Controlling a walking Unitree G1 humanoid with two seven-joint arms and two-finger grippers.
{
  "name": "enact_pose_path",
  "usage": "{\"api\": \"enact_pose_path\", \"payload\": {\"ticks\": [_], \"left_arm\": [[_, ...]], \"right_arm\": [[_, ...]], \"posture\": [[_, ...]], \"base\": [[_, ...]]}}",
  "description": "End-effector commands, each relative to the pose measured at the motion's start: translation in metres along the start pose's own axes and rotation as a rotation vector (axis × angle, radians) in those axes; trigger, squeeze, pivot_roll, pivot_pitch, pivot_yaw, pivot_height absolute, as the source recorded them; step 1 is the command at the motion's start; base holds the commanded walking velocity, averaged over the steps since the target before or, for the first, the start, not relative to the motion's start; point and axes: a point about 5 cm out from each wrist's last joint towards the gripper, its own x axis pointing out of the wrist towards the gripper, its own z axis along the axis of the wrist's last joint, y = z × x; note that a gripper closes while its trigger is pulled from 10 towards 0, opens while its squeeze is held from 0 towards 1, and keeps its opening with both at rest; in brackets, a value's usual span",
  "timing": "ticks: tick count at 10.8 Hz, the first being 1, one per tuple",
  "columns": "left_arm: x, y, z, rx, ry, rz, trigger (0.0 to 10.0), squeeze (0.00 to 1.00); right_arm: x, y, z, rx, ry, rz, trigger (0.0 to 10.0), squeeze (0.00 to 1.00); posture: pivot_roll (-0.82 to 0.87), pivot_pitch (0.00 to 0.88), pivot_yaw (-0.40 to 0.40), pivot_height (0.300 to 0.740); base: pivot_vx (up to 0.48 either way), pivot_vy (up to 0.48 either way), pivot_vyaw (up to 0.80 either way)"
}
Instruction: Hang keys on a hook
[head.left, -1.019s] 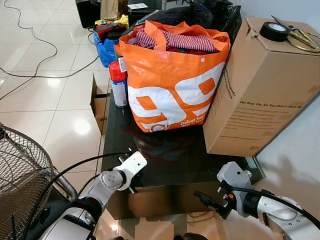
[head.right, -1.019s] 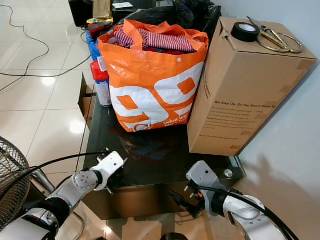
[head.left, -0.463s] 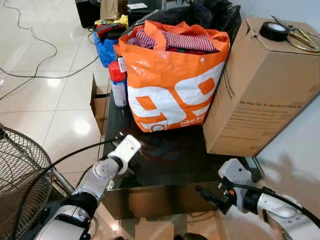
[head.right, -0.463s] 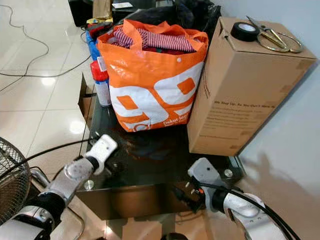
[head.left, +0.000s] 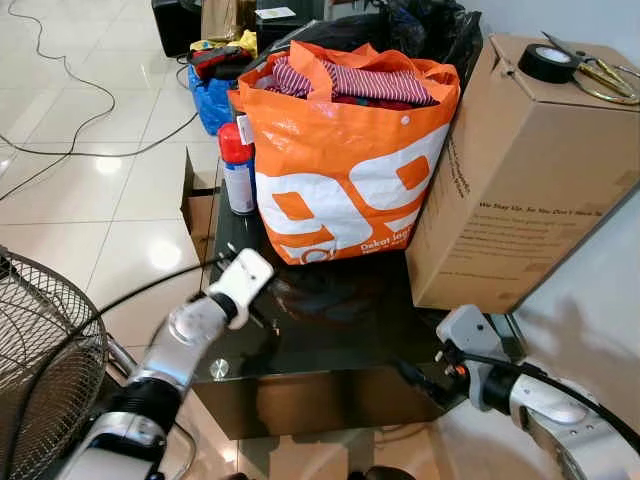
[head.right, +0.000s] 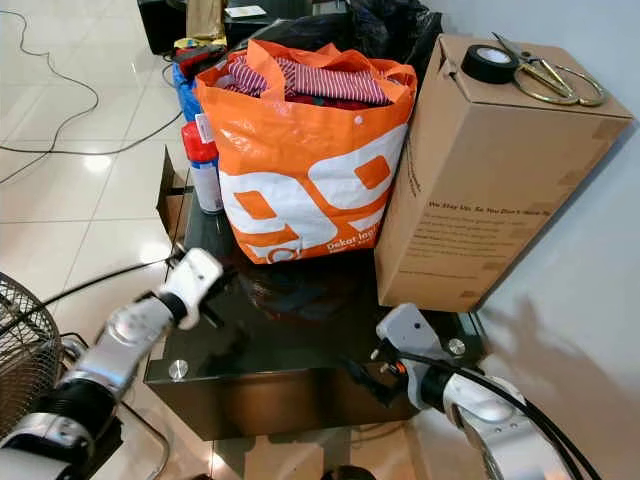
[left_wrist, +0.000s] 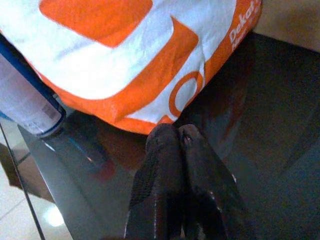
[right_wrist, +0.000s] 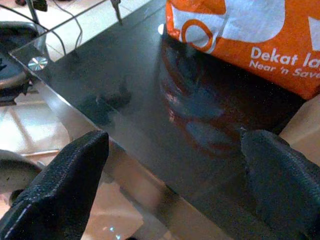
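My left gripper (left_wrist: 179, 136) is shut with nothing between its fingers. It hovers low over the left part of the black glass table (head.left: 350, 310), close to the bottom corner of the orange shopping bag (head.left: 345, 170). From the head the left gripper (head.left: 256, 314) sits at the far end of its white wrist. My right gripper (right_wrist: 175, 145) is open and empty, level with the table's front edge at the right; from the head it is the right gripper (head.left: 415, 378). On the cardboard box (head.left: 520, 190) lie a black tape roll (head.left: 549, 62) and gold scissors (head.left: 600, 75) with a thin metal ring.
A red-capped spray can (head.left: 236, 170) stands at the table's left edge beside the bag. A wire fan grille (head.left: 40, 360) is at my lower left. A small open carton (head.left: 198, 205) and cables (head.left: 90, 130) lie on the tiled floor. A white wall is on the right.
My left arm has lifted from near the table's front edge and reached forward over its left part toward the bag. The right gripper has edged closer to the front edge.
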Motion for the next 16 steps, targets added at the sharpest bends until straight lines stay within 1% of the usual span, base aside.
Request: {"api": "enact_pose_path", "payload": {"ticks": [1,2,3,4,5,6,7,8,9,10,11,13,14,15,16], "left_arm": [[-0.002,0.001,0.008,-0.026,-0.036,-0.022,0.0,0.00],[-0.002,0.007,0.022,-0.042,-0.087,-0.039,0.0,0.00],[-0.005,0.014,0.047,-0.058,-0.172,-0.111,0.0,0.00],[-0.008,0.015,0.057,-0.058,-0.202,-0.148,0.0,0.00],[-0.011,0.016,0.069,-0.061,-0.244,-0.200,0.0,0.00],[-0.017,0.019,0.098,-0.053,-0.326,-0.285,0.0,0.00],[-0.016,0.024,0.110,-0.037,-0.351,-0.305,0.0,0.00],[-0.013,0.027,0.125,-0.028,-0.388,-0.338,0.0,0.00],[-0.008,0.026,0.137,-0.020,-0.410,-0.380,0.0,0.00],[-0.003,0.019,0.143,-0.009,-0.415,-0.415,0.0,0.00],[0.002,0.012,0.146,-0.015,-0.414,-0.446,0.0,0.00],[0.011,0.002,0.149,-0.031,-0.418,-0.467,0.0,0.00],[0.013,-0.002,0.151,-0.045,-0.426,-0.476,0.0,0.00],[0.017,-0.011,0.153,-0.053,-0.428,-0.492,0.0,0.00],[0.020,-0.015,0.153,-0.054,-0.426,-0.494,0.0,0.00]], "right_arm": [[0.000,-0.008,0.003,0.010,-0.028,-0.057,10.0,0.00],[0.003,-0.014,0.006,0.044,-0.064,-0.107,10.0,0.00],[0.010,-0.018,0.007,0.094,-0.097,-0.151,10.0,0.00],[0.013,-0.017,0.009,0.114,-0.117,-0.156,10.0,0.06],[0.017,-0.012,0.015,0.122,-0.154,-0.139,10.0,1.00],[0.023,-0.002,0.029,0.121,-0.229,-0.064,10.0,1.00],[0.026,0.001,0.036,0.122,-0.260,-0.025,10.0,1.00],[0.029,0.007,0.047,0.111,-0.301,0.037,10.0,1.00],[0.035,0.009,0.058,0.108,-0.335,0.058,10.0,1.00],[0.038,0.010,0.067,0.121,-0.370,0.075,10.0,1.00],[0.038,0.012,0.073,0.122,-0.396,0.092,10.0,1.00],[0.034,0.015,0.079,0.145,-0.425,0.118,10.0,1.00],[0.035,0.017,0.080,0.143,-0.428,0.127,10.0,0.07],[0.040,0.019,0.083,0.131,-0.425,0.122,10.0,0.00],[0.047,0.019,0.083,0.121,-0.390,0.104,10.0,0.00]], "posture": [[-0.17,0.000,-0.034,0.740],[-0.15,0.000,-0.038,0.740],[-0.10,0.000,-0.043,0.740],[-0.09,0.000,-0.040,0.740],[-0.07,0.000,-0.036,0.740],[-0.04,0.000,-0.034,0.740],[-0.03,0.000,-0.028,0.740],[-0.02,0.000,-0.024,0.740],[-0.02,0.000,-0.022,0.740],[-0.01,0.000,-0.020,0.740],[-0.01,0.000,-0.023,0.740],[-0.02,0.000,-0.018,0.740],[-0.02,0.000,-0.014,0.740],[-0.02,0.000,-0.011,0.740],[-0.02,0.000,-0.015,0.740]], "base": [[0.000,0.000,0.00],[0.000,0.000,0.00],[0.000,0.000,0.00],[0.000,0.000,0.00],[0.000,0.000,0.00],[0.000,0.000,0.00],[0.000,0.000,0.00],[0.000,0.000,0.00],[0.000,0.000,0.00],[0.000,0.000,0.00],[0.000,0.000,0.00],[0.000,0.000,0.00],[0.000,0.000,0.00],[0.000,0.000,0.00],[0.000,0.000,0.00]]}}
